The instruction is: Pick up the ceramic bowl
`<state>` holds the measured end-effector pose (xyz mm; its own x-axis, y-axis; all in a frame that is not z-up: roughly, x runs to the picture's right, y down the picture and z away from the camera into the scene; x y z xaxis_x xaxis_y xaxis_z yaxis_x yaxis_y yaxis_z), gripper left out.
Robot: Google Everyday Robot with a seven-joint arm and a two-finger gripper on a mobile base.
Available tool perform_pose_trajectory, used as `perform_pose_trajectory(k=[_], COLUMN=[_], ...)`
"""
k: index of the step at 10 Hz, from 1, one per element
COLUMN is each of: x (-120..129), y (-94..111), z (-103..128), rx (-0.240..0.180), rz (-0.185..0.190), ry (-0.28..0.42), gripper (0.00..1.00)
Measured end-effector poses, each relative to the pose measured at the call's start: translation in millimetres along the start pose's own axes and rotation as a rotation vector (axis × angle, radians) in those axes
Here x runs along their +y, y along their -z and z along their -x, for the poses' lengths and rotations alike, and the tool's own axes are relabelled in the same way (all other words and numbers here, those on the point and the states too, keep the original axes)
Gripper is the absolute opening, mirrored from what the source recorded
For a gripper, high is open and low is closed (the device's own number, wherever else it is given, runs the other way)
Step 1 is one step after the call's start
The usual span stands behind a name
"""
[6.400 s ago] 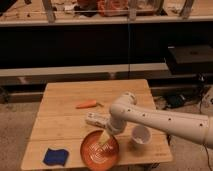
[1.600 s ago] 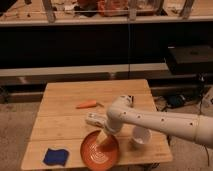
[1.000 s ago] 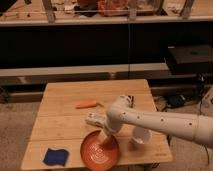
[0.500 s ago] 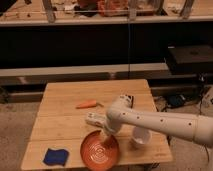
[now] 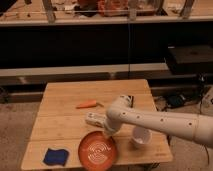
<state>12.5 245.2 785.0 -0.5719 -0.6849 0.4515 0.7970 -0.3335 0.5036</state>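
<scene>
One arm in play, white, reaching in from the right across the wooden worktop (image 5: 65, 107). Its gripper (image 5: 106, 133) sits low at the far rim of the ceramic bowl (image 5: 97, 149), just touching or right over the edge; can't tell if the jaws are open, closed or already pinching the rim, they're hidden against the arm's wrist.

The bowl sits at the front edge of the worktop, roughly centre, upright or slightly tipped toward the viewer, pale rings showing inside. A small white cup (image 5: 141, 137) stands just to its right, near but apart. A blue cloth (image 5: 54, 156) lies at the front left corner, and an orange carrot-like thing (image 5: 87, 104) lies mid-worktop, well apart from the bowl.

Handling guess: glazed ceramic, so stiff, fairly heavy for its size, slick and breakable. The wide shallow shape leaves only the rim to grab, one jaw inside and one outside. A rim pinch puts the weight off to one side, so it will likely tilt or slip; needs a firm squeeze and a slow lift. Close to the table edge, so a slip means a drop to the floor.
</scene>
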Motion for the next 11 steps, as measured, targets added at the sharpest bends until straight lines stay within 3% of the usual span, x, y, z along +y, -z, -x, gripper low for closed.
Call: perform_pose_trajectory(k=[5,8,11], x=[-1.0,-1.7,-5.0], y=[42.4,50.8,77.2], z=[-11.0,-13.6,-20.1], rx=[0.031,0.045,0.054], rz=[0.025,0.033,0.041], ry=[0.009,0.026,0.059], gripper=[0.03,0.03,0.03])
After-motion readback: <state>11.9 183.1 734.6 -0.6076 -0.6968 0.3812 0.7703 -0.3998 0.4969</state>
